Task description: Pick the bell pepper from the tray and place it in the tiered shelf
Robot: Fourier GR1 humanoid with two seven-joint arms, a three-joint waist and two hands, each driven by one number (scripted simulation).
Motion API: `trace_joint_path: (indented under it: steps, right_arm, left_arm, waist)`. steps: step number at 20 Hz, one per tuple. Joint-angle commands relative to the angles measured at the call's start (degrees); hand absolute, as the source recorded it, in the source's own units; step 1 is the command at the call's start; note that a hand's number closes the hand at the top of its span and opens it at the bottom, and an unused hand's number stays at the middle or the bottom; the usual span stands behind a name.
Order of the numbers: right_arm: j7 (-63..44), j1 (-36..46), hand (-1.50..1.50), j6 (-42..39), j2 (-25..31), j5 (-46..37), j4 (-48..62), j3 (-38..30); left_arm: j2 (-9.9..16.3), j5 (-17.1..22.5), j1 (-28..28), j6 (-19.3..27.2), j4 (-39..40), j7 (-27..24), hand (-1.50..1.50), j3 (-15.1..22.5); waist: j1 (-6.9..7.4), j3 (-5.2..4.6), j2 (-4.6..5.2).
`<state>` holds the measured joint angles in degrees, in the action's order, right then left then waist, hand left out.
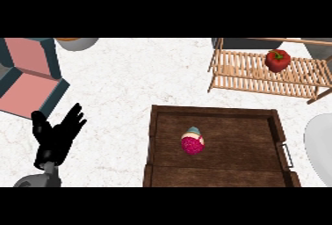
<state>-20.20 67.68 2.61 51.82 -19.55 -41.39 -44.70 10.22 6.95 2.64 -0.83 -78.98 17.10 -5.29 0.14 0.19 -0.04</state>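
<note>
A red bell pepper (pixel 277 60) with a green stem lies on the slatted top of the wooden tiered shelf (pixel 250 72) at the upper right. The dark wooden tray (pixel 168 151) fills the lower middle, and no pepper is in it. In the tray sits a small pink and pale object (pixel 193 141). My left hand (pixel 57 134) shows at the lower left, open with fingers up, resting well left of the tray. My right hand is out of sight.
A pink and teal angular block (pixel 29 74) occupies the upper left. A grey bowl rim (pixel 76 42) shows at the top edge. A white curved object (pixel 319 145) sits at the right edge beside the tray's handle (pixel 286 154).
</note>
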Motion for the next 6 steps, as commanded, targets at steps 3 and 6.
trace_joint_path:
  steps: [3,6]
  right_arm:
    - [3.48,-4.60,-1.50,-8.07,9.53,6.49,6.44,-5.61]
    - [7.91,-7.48,-1.50,-11.58,12.83,7.90,9.48,-6.11]
  left_arm:
    - [-0.33,0.01,2.48,0.48,2.38,0.12,0.00,-0.76]
    - [-1.97,-1.29,1.00,2.09,-1.35,2.28,0.00,1.39]
  waist:
    - [-0.23,-0.14,0.31]
    - [0.23,-0.08,0.28]
